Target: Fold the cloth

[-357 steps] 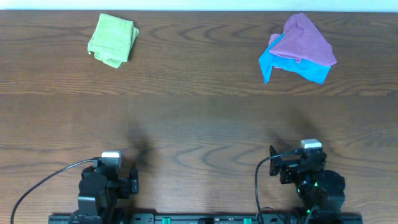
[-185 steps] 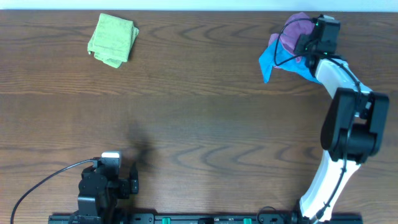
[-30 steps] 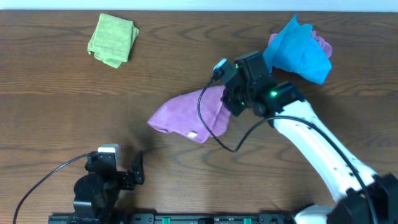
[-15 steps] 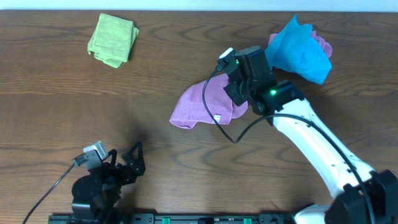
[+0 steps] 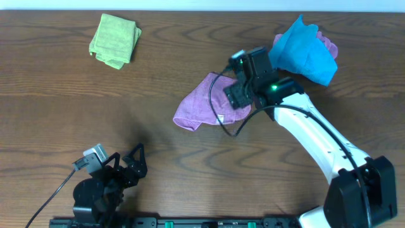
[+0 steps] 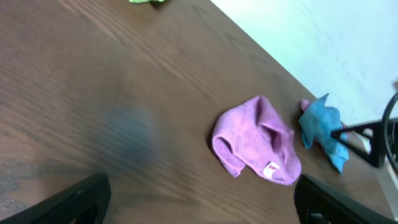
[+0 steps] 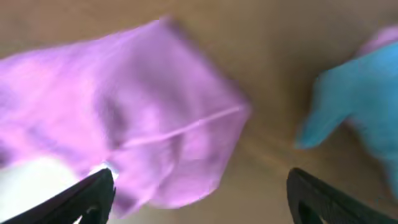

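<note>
The lilac cloth [image 5: 204,104] lies crumpled in a heap on the wooden table, right of centre, its white tag [image 5: 221,119] at the front edge. It also shows in the left wrist view [image 6: 258,146] and fills the left of the right wrist view [image 7: 118,118]. My right gripper [image 5: 237,95] hovers over the cloth's right edge, its fingers [image 7: 199,199] spread wide with nothing held between them. My left gripper [image 5: 128,170] is open and empty near the front left edge, well away from the cloth; its fingers [image 6: 205,205] frame the left wrist view.
A bright blue cloth [image 5: 305,50] lies at the back right over a bit of pink-purple fabric [image 5: 327,44], just behind my right arm. A folded light green cloth [image 5: 115,40] lies at the back left. Bare wood lies between the cloths.
The lilac cloth has moved left and forward, off the blue cloth onto the bare wood. My right gripper shifted back and left over it. My left gripper tilted up.
</note>
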Tool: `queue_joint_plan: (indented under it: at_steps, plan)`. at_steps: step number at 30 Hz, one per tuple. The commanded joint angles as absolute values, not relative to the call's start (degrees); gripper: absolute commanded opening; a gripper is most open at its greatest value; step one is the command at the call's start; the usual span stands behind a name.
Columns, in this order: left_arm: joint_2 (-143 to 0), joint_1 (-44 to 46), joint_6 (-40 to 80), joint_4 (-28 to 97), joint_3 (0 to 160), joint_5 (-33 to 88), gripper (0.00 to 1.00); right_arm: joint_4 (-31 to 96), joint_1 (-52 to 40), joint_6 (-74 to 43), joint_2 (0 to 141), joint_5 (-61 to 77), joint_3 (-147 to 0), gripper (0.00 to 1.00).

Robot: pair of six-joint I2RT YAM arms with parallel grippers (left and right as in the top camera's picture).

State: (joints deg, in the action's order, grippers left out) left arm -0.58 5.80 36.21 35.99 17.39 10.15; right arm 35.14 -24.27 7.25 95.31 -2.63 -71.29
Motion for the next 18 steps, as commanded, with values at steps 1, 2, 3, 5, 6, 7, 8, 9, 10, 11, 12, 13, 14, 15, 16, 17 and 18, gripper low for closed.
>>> queue_joint_plan:
  at_steps: [1, 2, 3, 5, 6, 7, 8, 9, 10, 11, 12, 13, 14, 15, 16, 17, 18]
  plan:
    - [-0.25, 6.04, 36.45, 36.10, 17.08, 10.46, 0.95, 37.91, -23.90, 5.13, 97.47, 11.53, -71.37, 0.87]
    - [-0.25, 6.04, 36.45, 36.12, 17.08, 10.46, 0.95, 38.94, -23.92, 5.06, 98.28, 13.32, -71.33, 0.86]
    - [-0.25, 6.04, 36.45, 36.12, 17.08, 10.46, 0.95, 39.90, -23.92, 4.49, 99.15, 14.11, -71.33, 0.85]
    - [-0.25, 6.04, 36.45, 36.14, 17.08, 10.48, 0.95, 41.54, -23.92, 2.63, 101.36, 14.26, -71.33, 0.84]
    - [-0.25, 6.04, 36.45, 36.14, 17.08, 10.50, 0.95, 42.00, -23.90, 1.78, 102.37, 14.28, -71.33, 0.82]
    - [-0.25, 6.04, 36.45, 36.14, 17.08, 10.50, 0.96, 42.39, -23.81, 1.19, 103.15, 14.66, -71.33, 0.81]
    - [-0.25, 6.04, 36.45, 36.14, 17.08, 10.50, 0.95, 42.68, -23.62, 0.84, 104.09, 15.07, -71.33, 0.79]
    - [-0.25, 6.04, 36.45, 36.14, 17.08, 10.50, 0.95, 42.68, -23.49, 0.86, 104.88, 15.35, -71.33, 0.78]
    - [-0.25, 6.04, 36.45, 36.14, 17.08, 10.52, 0.95, 42.35, -23.33, 0.86, 105.82, 15.40, -71.33, 0.77]
    - [-0.25, 6.04, 36.45, 36.14, 17.08, 10.55, 0.95, 41.52, -23.24, 0.89, 106.63, 15.29, -71.33, 0.77]
    - [-0.25, 6.04, 36.45, 36.16, 17.08, 10.55, 0.95, 40.62, -23.20, 0.95, 107.26, 15.03, -71.33, 0.76]
    - [-0.25, 6.04, 36.45, 36.16, 17.08, 10.55, 0.95, 39.51, -23.00, 1.48, 107.92, 14.85, -71.33, 0.75]
    - [-0.25, 6.04, 36.45, 36.16, 17.08, 10.55, 0.95, 37.87, -22.70, 2.33, 108.81, 14.44, -71.33, 0.73]
    - [-0.25, 6.04, 36.47, 36.16, 17.08, 10.57, 0.95, 36.97, -22.50, 2.42, 109.25, 13.87, -71.33, 0.73]
    - [-0.25, 6.04, 36.47, 36.16, 17.08, 10.59, 0.95, 36.10, -22.35, 2.46, 109.97, 13.23, -71.33, 0.72]
    - [-0.25, 6.04, 36.45, 36.16, 17.08, 10.57, 0.95, 35.51, -22.17, 2.68, 110.54, 13.08, -71.33, 0.72]
    - [-0.25, 6.04, 36.45, 36.16, 17.08, 10.57, 0.95, 35.18, -21.96, 2.68, 111.02, 13.10, -71.33, 0.71]
